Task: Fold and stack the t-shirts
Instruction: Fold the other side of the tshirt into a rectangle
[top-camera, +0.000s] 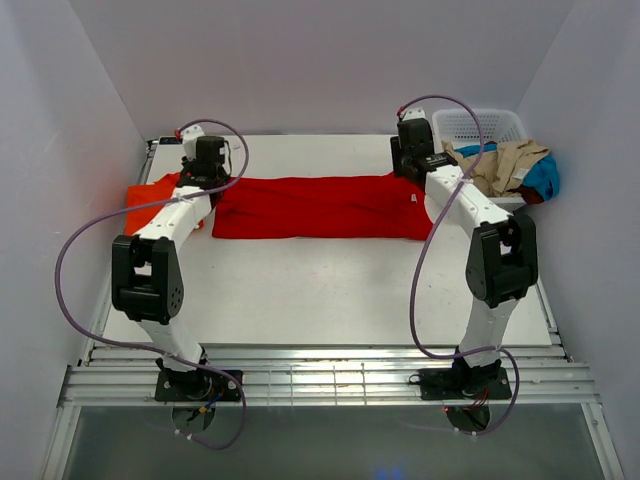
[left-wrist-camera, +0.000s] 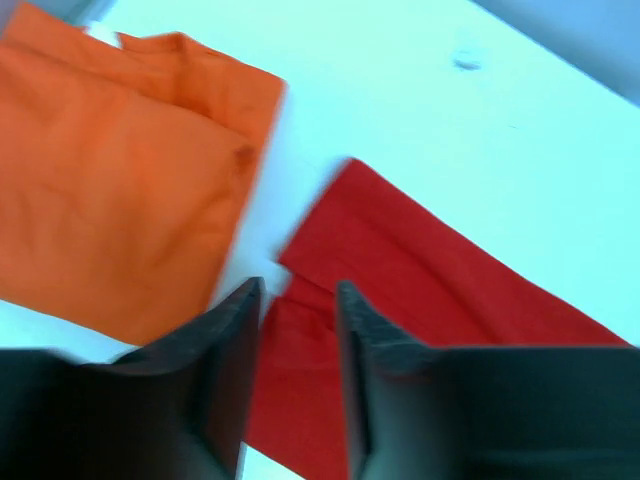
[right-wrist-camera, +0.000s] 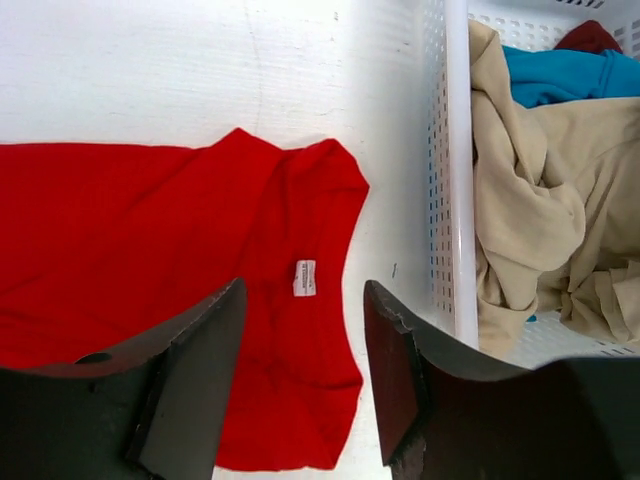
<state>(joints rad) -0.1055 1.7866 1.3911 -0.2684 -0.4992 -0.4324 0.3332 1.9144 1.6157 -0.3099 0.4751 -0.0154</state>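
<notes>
Red t-shirt (top-camera: 320, 207) lies in a long folded band on the worktop (top-camera: 330, 290), with the orange t-shirt (top-camera: 150, 200) just off its left end. My left end effector (left-wrist-camera: 298, 290) hangs part-open and empty over that end, and the right end effector (right-wrist-camera: 305, 290) hangs wide and empty over the collar end. Next, I reckon: grip one end and fold crosswise.

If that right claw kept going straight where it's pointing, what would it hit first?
Probably the red shirt, near its white tag; the right gripper points down at it, jaws open.

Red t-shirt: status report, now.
Left gripper, right gripper open, empty. Red t-shirt lies flat, folded into a band. Orange t-shirt beside it, unstacked.
</notes>
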